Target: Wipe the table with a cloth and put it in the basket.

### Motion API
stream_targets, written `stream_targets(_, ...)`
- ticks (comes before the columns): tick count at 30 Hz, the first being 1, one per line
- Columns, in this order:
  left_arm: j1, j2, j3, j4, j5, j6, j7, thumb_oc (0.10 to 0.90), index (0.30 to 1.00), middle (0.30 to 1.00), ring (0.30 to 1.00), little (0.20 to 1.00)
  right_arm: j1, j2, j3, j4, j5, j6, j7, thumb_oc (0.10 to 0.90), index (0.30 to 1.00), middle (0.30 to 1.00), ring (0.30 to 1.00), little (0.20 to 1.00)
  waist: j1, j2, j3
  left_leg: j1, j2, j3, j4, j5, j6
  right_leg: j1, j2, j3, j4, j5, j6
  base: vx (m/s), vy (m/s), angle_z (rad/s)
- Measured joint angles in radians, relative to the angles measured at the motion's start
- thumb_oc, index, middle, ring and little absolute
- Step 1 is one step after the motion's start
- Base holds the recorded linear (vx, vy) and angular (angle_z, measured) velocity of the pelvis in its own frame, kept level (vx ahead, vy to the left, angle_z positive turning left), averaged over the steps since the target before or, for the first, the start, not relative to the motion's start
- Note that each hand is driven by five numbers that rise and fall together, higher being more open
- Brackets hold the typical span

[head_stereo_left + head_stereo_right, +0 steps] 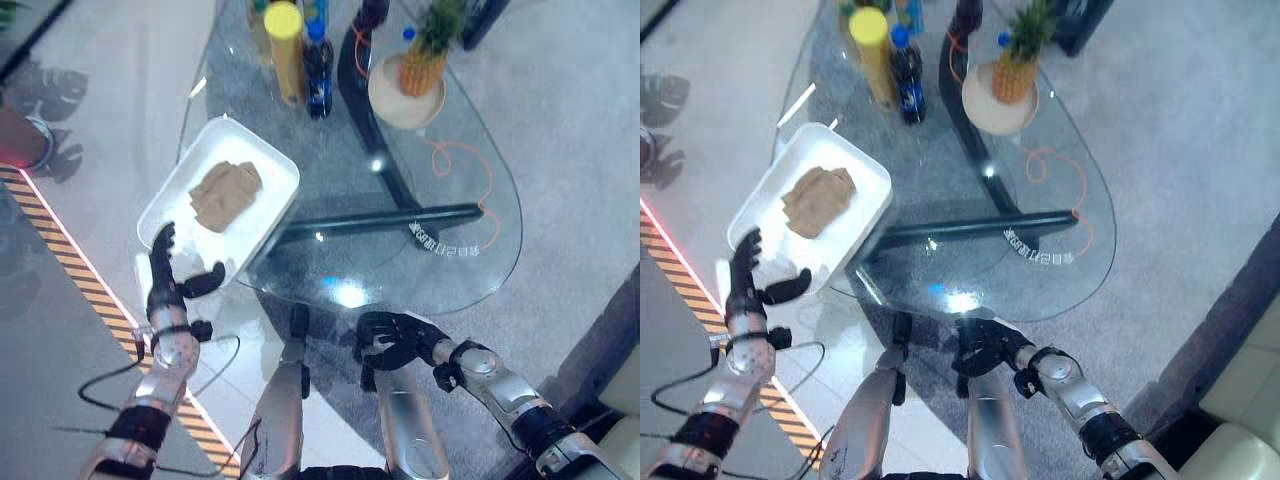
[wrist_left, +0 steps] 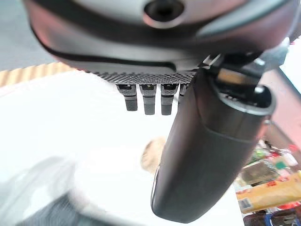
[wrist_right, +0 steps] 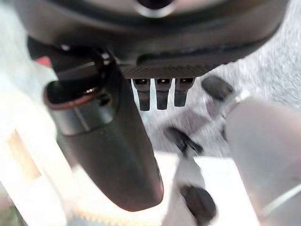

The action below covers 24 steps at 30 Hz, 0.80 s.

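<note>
- A white rectangular basket [image 1: 165, 205] sits at the left edge of the glass table [image 1: 470, 260], its long axis running from the near left to the far right.
- Inside it lies the tan cloth [image 1: 225, 193], crumpled into a loose heap near the middle of the basket floor; its longer side follows the basket's long axis, and no hand touches it.
- The left hand [image 1: 165, 275] hangs at the basket's near corner, fingers straight and pointing up toward the rim, thumb spread out to the side; it holds nothing. Its own wrist view shows the fingers extended over the white surface.
- The right hand [image 1: 392, 343] is low, just off the near edge of the table, fingers nearly fully open with nothing in them.
- At the far end of the table stand a yellow-capped bottle [image 1: 286, 50] and a dark bottle with a blue cap [image 1: 318, 70], side by side.
- To their right, a shallow round plate [image 1: 385, 100] carries a pineapple [image 1: 425, 55], standing upright.
- An orange cord [image 1: 470, 165] loops across the glass near the plate.
</note>
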Motion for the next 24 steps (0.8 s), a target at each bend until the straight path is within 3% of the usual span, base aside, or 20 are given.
stream_targets(2,0.040,-0.076,0.014,0.061,-0.034,0.004,-0.070,0.800,0.900,0.900,0.900,0.900,0.032,0.057,-0.045,0.066,-0.005,0.001,-0.054,0.800,0.900,0.900,0.900,0.900,0.001,0.017,-0.025,0.057,0.003,-0.001,-0.032,0.001,0.000,0.059,0.003,-0.002,-0.034,0.001,0.000,0.06,-0.095,0.00)
stream_targets(7,0.119,-0.210,-0.027,0.218,-0.073,0.055,-0.237,0.800,0.900,0.900,0.900,0.900,0.115,0.116,-0.064,0.276,-0.011,-0.002,-0.099,0.800,0.900,0.900,0.900,0.900,-0.010,0.060,-0.173,0.155,0.009,-0.013,-0.090,0.004,0.006,0.197,0.013,-0.025,-0.156,0.026,0.003,0.08,-0.090,0.09)
stream_targets(13,0.139,-0.295,-0.049,0.545,-0.117,0.091,-0.309,0.800,0.900,0.900,0.900,0.900,0.148,0.218,-0.141,0.593,-0.007,-0.036,-0.124,0.800,0.900,0.900,0.900,0.900,-0.028,0.030,-0.326,0.269,0.020,-0.008,-0.121,-0.029,-0.003,0.371,0.036,-0.025,-0.327,0.061,0.002,0.04,-0.030,-0.02)
stream_targets(17,0.131,-0.306,-0.028,0.683,-0.141,0.091,-0.352,0.800,0.900,0.900,0.900,0.900,0.160,0.238,-0.177,0.723,0.013,-0.053,-0.120,0.800,0.900,0.900,0.900,0.900,-0.034,0.025,-0.393,0.308,0.030,0.014,-0.121,-0.045,-0.007,0.401,0.044,-0.009,-0.338,0.060,0.002,0.03,-0.013,-0.15)
stream_targets(24,0.126,-0.308,-0.027,0.754,-0.114,0.094,-0.400,0.800,0.900,0.900,0.900,0.900,0.190,0.249,-0.208,0.761,0.071,-0.061,-0.108,0.800,0.900,0.900,0.900,0.900,-0.054,0.029,-0.453,0.340,0.036,0.040,-0.122,-0.061,-0.001,0.423,0.048,0.016,-0.338,0.059,-0.001,0.03,-0.010,-0.12)
